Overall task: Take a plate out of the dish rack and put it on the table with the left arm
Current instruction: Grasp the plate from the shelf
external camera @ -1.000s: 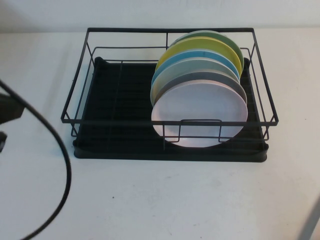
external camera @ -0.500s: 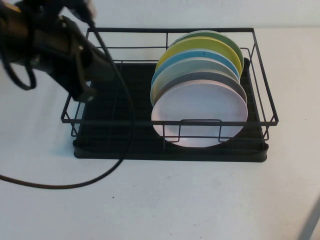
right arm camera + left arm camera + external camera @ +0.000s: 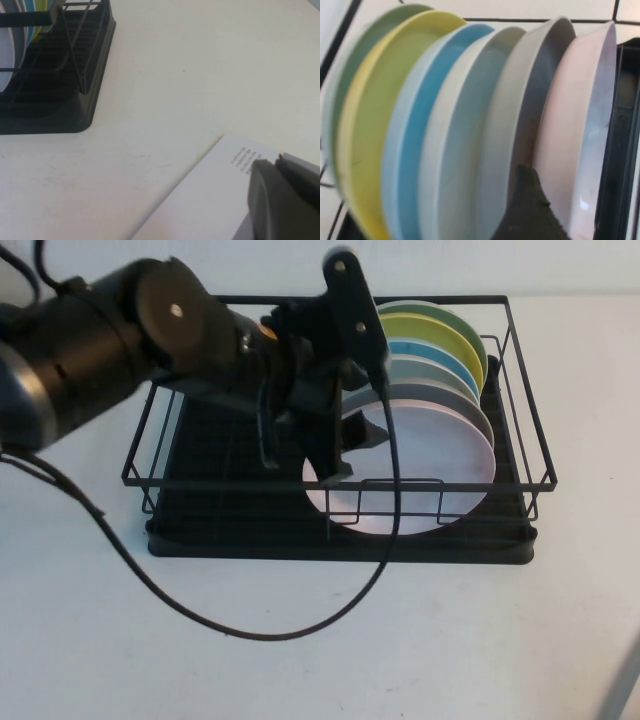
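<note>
The pale pink plate (image 3: 430,455) stands upright at the front of a row of plates in the black dish rack (image 3: 230,530), on its right side. My left arm reaches from the left over the rack. My left gripper (image 3: 350,450) is open at the pink plate's left rim. In the left wrist view one finger (image 3: 527,210) sits in the gap between the pink plate (image 3: 570,140) and the grey plate (image 3: 540,90) behind it; the other finger is out of view. My right gripper (image 3: 272,161) is shut and low at the table's front right, away from the rack.
Behind the pink plate stand grey (image 3: 455,400), blue (image 3: 420,348), yellow (image 3: 440,332) and green (image 3: 468,322) plates. The left arm's cable (image 3: 250,630) loops over the white table (image 3: 450,640) in front of the rack. A white printed sheet (image 3: 210,200) lies under the right gripper.
My left arm has swung in from the far left, across the rack's empty left half, and brought its gripper to the front plates. The plates have not moved.
</note>
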Tool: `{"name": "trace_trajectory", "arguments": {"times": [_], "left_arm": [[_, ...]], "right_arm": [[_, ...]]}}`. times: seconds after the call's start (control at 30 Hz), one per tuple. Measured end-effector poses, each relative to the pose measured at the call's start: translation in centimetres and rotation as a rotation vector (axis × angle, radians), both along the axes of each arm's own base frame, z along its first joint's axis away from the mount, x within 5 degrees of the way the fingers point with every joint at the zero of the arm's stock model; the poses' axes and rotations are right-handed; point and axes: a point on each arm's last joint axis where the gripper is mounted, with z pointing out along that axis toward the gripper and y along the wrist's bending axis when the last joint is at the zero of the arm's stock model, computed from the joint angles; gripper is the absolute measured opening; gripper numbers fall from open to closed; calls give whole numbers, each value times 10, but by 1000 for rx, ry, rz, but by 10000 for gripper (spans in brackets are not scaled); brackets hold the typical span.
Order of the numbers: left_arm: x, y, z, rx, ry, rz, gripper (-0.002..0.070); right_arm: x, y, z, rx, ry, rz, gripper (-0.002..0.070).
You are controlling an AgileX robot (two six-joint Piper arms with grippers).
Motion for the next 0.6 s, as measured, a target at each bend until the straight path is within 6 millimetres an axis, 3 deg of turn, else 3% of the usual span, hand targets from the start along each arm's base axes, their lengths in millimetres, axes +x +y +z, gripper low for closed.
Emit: {"name": "trace_trajectory", "arguments": {"times": [0.23,0.5,0.6], "left_arm": [[12,-20,-30,17,-6,-3,388],[17,-23,-34,-21,-7,21,379],[19,-25,-39,-28,7,28,330]], "right_arm": [[0,0,0,0,0,0,-20],[0,0,0,0,0,0,-20],[0,0,0,0,0,0,-20]]}}
